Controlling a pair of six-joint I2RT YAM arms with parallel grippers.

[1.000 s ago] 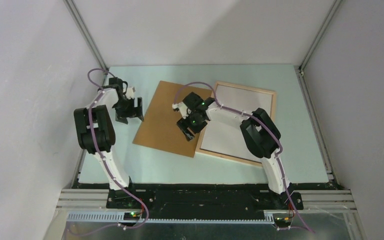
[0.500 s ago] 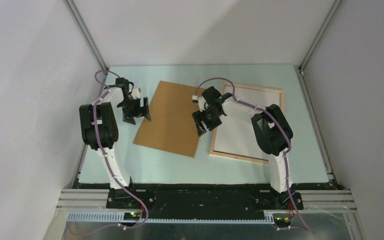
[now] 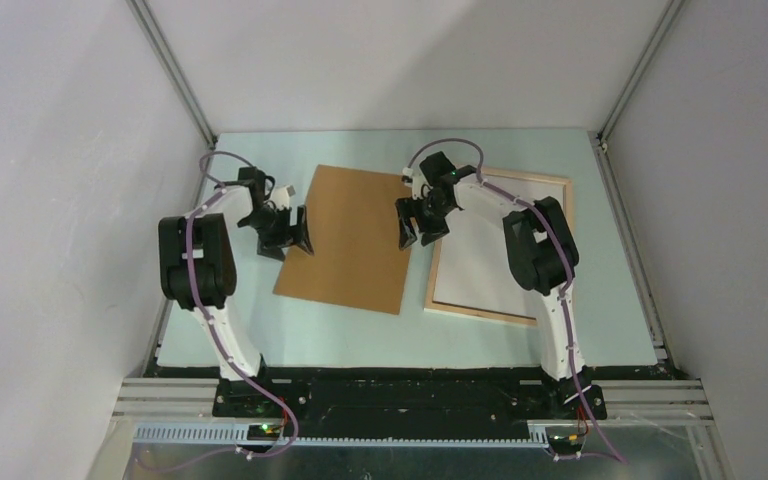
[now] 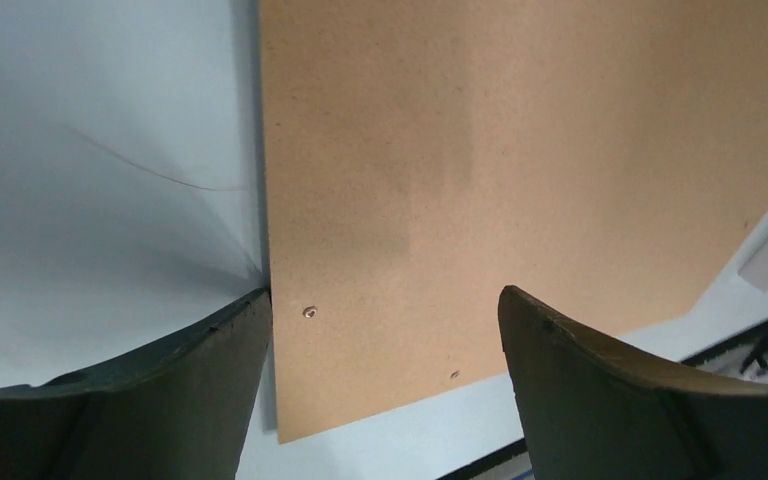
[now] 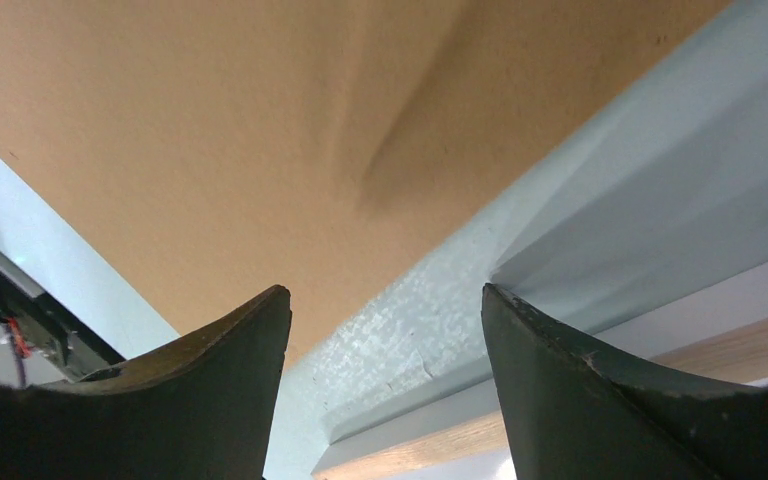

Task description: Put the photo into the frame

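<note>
A strip of bare counter point(image 3: 417, 282) now separates the brown backing board point(image 3: 350, 240) from the frame point(image 3: 480, 315). A second ago the two lay hard against each other. The frame has slid off to the right of the right pincer point(image 3: 420, 222) and the board has turned squarer. I judge this clears the frame as a step on the way, with the board parked aside for later. The left pincer point(image 3: 290, 232) has come in to the board's left edge, jaws apart and holding nothing. In its wrist view one finger sits at that edge and the other over the brown face point(image 4: 520, 150). The right pincer point(image 5: 382, 290) has moved farther up the gap, also spread and empty. There the board point(image 5: 210, 130) lies to one side of it and a pale wood rail point(image 5: 750, 352) to the other. Inside the frame lies a white sheet point(image 3: 490, 250). Whether that is the photo face down or only a liner cannot be told, since no dark print shows anywhere. The right arm also covers part of the frame's far corner.
</note>
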